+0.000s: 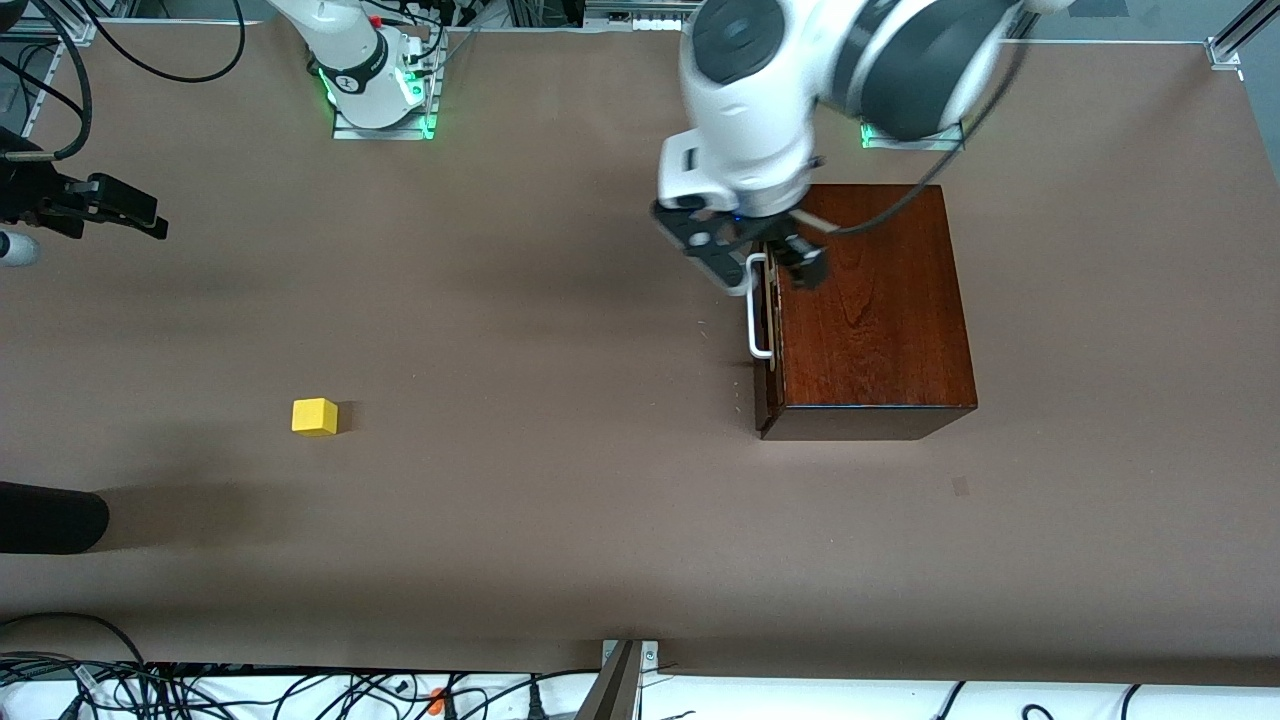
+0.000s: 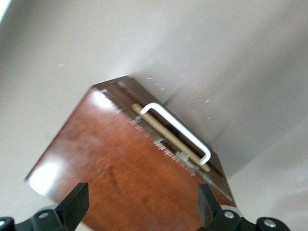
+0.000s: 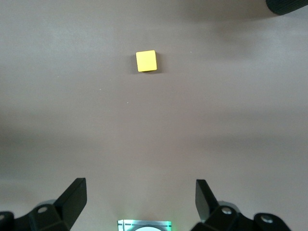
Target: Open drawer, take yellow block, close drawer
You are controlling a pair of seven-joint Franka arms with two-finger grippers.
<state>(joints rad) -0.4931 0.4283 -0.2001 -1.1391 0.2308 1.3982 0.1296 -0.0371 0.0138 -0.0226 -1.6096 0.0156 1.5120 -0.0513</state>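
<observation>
Wooden box sits at about 3 o'clock of the table, toward the left arm's end. Glossy dark-brown top, drawer front faces the right arm's end. Drawer looks shut or very nearly so; in the left wrist view a thin pale strip shows along the drawer front under the white bar handle. Handle runs along the front, standing off it.

Left gripper is over the box edge at the handle's end that is farther from the front camera, fingers spread apart, nothing between them. Left wrist view shows both fingertips wide apart above the box top, handle not touched.

Yellow block lies on the bare table at about 8 o'clock, toward the right arm's end, well apart from the box, out of the drawer. Small cube, flat on one face.

Right gripper waits up at about 9–10 o'clock over the table edge, released, jaws wide. Right wrist view: fingers apart, block on the table well clear of them.

Black rounded object at the table edge near 8 o'clock, nearer the front camera than the block; cannot tell what it is.
</observation>
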